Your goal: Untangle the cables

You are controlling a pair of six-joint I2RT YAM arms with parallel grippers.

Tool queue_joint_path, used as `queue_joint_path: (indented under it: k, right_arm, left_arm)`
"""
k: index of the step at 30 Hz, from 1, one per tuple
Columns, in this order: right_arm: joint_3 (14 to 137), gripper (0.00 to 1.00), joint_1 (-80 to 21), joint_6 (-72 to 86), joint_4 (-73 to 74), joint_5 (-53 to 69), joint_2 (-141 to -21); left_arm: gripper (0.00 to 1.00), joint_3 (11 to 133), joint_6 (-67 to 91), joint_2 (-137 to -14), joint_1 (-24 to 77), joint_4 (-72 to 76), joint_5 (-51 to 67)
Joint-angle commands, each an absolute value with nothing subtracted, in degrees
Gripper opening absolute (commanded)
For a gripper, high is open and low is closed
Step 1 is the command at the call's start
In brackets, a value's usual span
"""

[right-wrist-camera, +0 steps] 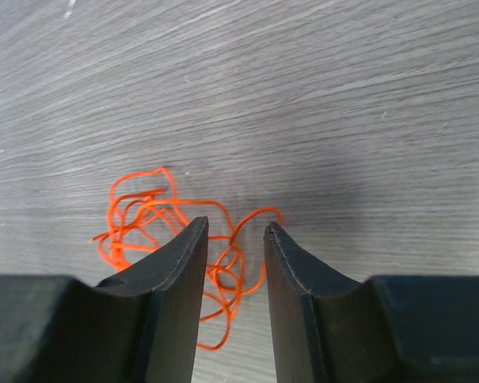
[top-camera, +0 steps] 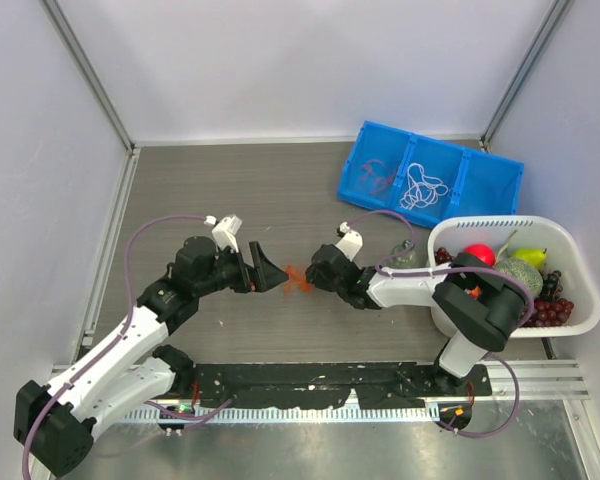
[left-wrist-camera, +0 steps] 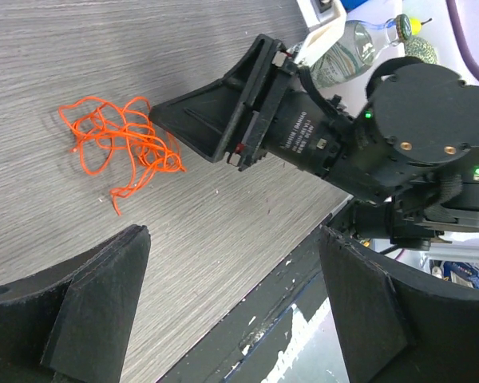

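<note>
– Top external first, and your two arms meet mid-table: left gripper [top-camera: 278, 272] and right gripper [top-camera: 313, 277] point straight at each other, with the orange cable [top-camera: 298, 280] bunched on the table [top-camera: 230, 190] between them!

– What's the left one doing with its jaws?

– Left wrist view has them spread wide, nothing between them but grey wood-grain. The clump lies ahead of the fingers and off to one side, loose loops flat on the surface. Your right gripper's tip sits right at the clump's edge.

– And the right?

– Right wrist view: its two fingers stand a narrow gap apart, set over the near side of the tangle. Strands run under the tips and show through the gap. Whether either pad touches one, I can't tell.

– So nothing clamped?

– Nothing clamped that I can see; slightly parted, that's the call.

– Where are the other cables?

– Back right, in the blue bin [top-camera: 488, 185]: a red cable [top-camera: 375, 178] in its left compartment and a white cable [top-camera: 423, 187] coiled in the middle one, both well apart from your grippers. In front of the bin, a white basket [top-camera: 495, 221] of fruit sits by your right arm, and a bottle [top-camera: 400, 255] stands just beside the basket
</note>
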State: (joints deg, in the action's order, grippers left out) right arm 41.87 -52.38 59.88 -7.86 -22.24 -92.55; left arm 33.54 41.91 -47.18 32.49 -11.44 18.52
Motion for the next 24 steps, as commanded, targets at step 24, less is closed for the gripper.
queue_joint_path:
  k: [24]
  right_arm:
    - [58.0,0.01,-52.3,38.1,-14.2,-1.2,-74.2]
  left_arm:
    - [0.90,36.5,32.0,-30.2,32.3,-1.6,16.0]
